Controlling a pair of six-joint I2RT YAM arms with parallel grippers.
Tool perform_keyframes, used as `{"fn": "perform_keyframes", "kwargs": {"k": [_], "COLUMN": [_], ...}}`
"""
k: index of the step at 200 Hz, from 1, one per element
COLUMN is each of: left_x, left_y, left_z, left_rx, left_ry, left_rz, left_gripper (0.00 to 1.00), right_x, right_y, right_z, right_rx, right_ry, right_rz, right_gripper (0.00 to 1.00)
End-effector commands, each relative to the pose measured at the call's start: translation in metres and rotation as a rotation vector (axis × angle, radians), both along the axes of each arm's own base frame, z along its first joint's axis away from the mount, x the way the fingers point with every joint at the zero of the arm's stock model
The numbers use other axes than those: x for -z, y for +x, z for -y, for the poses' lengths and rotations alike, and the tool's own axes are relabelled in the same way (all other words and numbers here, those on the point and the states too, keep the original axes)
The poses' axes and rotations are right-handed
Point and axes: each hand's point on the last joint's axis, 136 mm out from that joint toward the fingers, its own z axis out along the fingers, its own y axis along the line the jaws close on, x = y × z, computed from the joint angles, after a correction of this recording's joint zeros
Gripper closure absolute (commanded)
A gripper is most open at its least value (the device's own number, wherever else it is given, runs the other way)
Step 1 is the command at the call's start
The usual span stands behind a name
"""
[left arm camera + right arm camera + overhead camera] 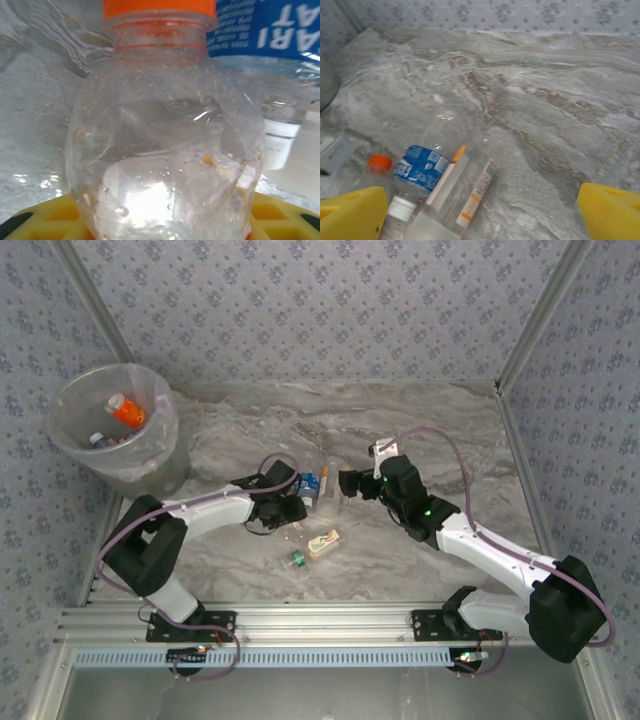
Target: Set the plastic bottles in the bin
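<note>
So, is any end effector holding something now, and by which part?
The left end effector appears to grip the orange-capped bottle by its lower body. The right end effector is open, holding nothing.

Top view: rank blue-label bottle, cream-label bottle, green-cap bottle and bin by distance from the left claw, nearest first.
1. blue-label bottle: right against the left claw, on its far side.
2-3. cream-label bottle and green-cap bottle: both lie toward the arm bases; too close to call.
4. bin: far-left corner, well beyond the rest.
</note>
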Motion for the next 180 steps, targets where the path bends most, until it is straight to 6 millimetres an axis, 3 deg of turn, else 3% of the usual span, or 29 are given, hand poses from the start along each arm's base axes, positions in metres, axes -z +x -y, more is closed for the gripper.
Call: {"fn": "perform_keyframes", "kwargs": {"k": [1,33,110,153,180], "left_x": [-0.019,-0.047,-0.163,-0.247,-0.294], "left_y": [0.001,0.006,0.053,0.091,0.108], "left_z": [-0.010,-0.028,-0.068,-0.093,-0.120], "left_rx": [0.013,0.026,0.001,-0.047,-0.117], "left_ry": [0.036,0.123,0.182,0.138,0.127], "left_rz": [0.062,0.133,0.490,0.709,0.798], "left_gripper": [0.64,0.65,0.67,0.67,0.67], "right_x": [-0.014,-0.018,-0.040,-0.058,-0.064], "right_y": [-0.008,-0.011,-0.018,-0.023,-0.023], "right_z": [-0.025,-0.042,-0.075,-0.089,-0.093], "right_rx": [-0.148,-0.224,-0.361,-0.433,-0.442], "right_ry": [0.001,-0.002,0.043,0.083,0.087], "right_rz": [0.054,0.065,0.113,0.152,0.164], "right_gripper": [0.00,0.00,0.00,0.00,0.00]}}
